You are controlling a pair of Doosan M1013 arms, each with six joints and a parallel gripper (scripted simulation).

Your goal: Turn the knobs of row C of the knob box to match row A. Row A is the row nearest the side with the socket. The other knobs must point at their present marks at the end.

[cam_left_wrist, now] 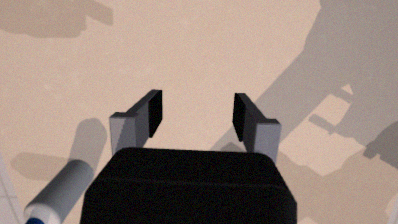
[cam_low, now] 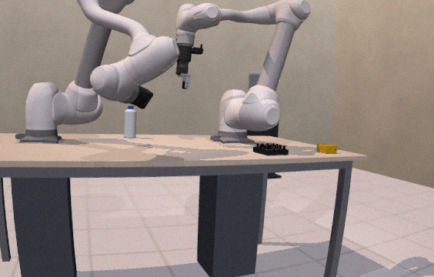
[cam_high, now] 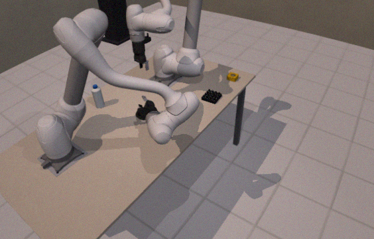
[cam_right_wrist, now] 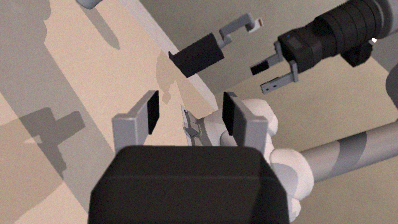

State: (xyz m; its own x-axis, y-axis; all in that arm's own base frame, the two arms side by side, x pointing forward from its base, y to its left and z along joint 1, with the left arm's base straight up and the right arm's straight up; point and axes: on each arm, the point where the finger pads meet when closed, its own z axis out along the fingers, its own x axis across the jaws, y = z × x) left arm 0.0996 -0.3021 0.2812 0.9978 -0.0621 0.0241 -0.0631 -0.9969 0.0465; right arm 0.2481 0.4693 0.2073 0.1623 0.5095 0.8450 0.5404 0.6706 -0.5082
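Observation:
The knob box [cam_high: 212,98] [cam_low: 271,149] is black with several small black knobs on top. It lies near the table's long front edge. Its socket, rows and the knobs' pointing directions are too small to tell. My left gripper [cam_high: 144,66] [cam_low: 186,81] [cam_left_wrist: 197,106] is open and empty; it points down, high above the table and well away from the box. My right gripper [cam_high: 142,101] is open and empty; it is tilted toward the left arm, off to the side of the box. Its fingers are hidden in the exterior view.
A yellow block [cam_high: 233,76] [cam_low: 326,148] with a round dark centre lies near the table corner beyond the box. A white bottle [cam_high: 98,97] [cam_low: 130,123] [cam_left_wrist: 60,192] with a blue cap stands near the back edge. The left arm's base is near the box.

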